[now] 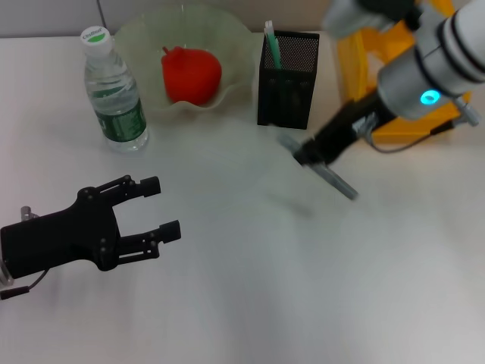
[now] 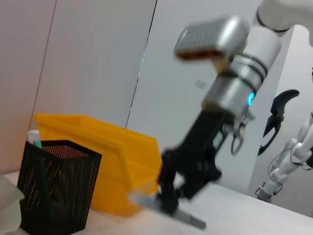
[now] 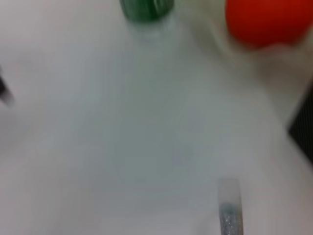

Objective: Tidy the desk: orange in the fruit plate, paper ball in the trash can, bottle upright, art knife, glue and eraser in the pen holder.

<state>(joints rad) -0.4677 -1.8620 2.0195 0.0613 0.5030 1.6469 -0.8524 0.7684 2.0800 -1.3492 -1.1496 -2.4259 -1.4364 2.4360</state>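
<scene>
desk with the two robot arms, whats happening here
The right gripper is shut on a slim grey art knife, holding it just above the desk near the black mesh pen holder, which already has a green-capped item standing in it. The orange sits in the fruit plate and the bottle stands upright beside it. The yellow trash can is behind the right arm. The left gripper hangs open over the near left of the desk, holding nothing.
</scene>
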